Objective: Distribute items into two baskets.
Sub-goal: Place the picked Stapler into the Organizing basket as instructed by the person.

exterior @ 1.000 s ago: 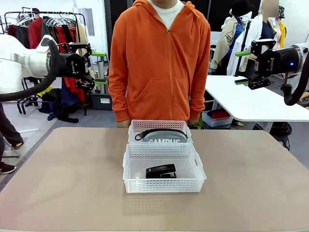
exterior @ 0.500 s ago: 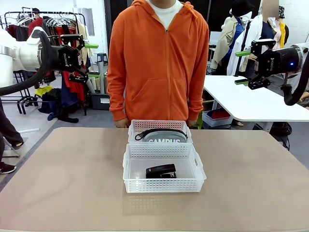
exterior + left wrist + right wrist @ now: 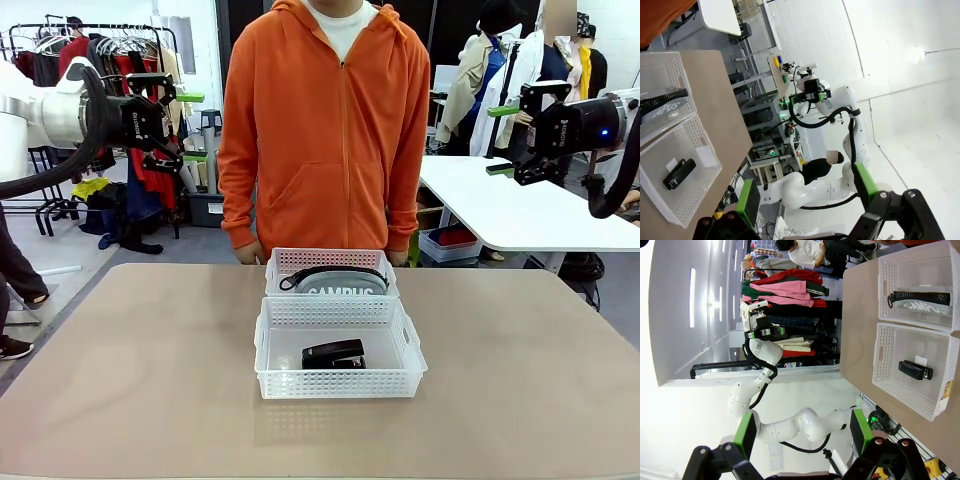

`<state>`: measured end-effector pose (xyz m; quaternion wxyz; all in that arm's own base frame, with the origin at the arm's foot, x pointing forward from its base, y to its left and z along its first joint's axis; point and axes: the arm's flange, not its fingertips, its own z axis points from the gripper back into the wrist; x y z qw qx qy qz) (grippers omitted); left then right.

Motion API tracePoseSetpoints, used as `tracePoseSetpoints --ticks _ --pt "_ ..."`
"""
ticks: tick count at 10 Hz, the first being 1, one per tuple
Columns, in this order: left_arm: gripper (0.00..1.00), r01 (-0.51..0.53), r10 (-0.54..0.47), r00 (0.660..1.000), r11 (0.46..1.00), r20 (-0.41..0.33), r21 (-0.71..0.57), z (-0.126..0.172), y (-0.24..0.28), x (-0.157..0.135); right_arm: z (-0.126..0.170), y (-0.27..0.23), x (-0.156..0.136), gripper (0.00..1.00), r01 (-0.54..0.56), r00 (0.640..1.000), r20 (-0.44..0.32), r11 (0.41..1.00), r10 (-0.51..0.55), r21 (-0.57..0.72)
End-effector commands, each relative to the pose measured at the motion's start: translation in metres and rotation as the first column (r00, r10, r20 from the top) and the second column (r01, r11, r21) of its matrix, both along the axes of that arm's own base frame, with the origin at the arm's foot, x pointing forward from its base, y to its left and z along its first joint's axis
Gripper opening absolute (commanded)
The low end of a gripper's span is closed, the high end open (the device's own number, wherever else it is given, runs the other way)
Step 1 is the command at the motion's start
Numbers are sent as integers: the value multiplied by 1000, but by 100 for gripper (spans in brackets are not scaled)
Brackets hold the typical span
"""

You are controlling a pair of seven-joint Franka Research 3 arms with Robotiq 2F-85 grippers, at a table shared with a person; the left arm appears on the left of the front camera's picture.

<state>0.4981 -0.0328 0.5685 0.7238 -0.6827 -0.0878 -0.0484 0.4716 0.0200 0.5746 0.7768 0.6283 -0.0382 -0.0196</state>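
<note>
Jaws of left gripper point(image 3: 185, 127) and right gripper point(image 3: 503, 140) spreading wide, hanging high. Stapler point(image 3: 334, 354) lying in near basket point(image 3: 338, 385), pencil case point(image 3: 340, 283) in far basket point(image 3: 331, 260), midway below both.

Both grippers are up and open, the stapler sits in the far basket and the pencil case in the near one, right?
Not quite: the items are swapped. The front view shows the stapler in the near basket and the pencil case in the far basket. The rest holds: the left gripper and right gripper are both raised and open.
</note>
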Motion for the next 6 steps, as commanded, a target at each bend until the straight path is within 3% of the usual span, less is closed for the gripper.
tracePoseSetpoints --ticks 1,6 --pt "100 0 0 1000 1000 3 -6 2 0 -1 2 0 -1 100 -1 1000 6 1000 1 -1" --pt "100 0 0 1000 1000 3 -6 2 0 -1 2 0 -1 100 -1 1000 6 1000 1 -1"
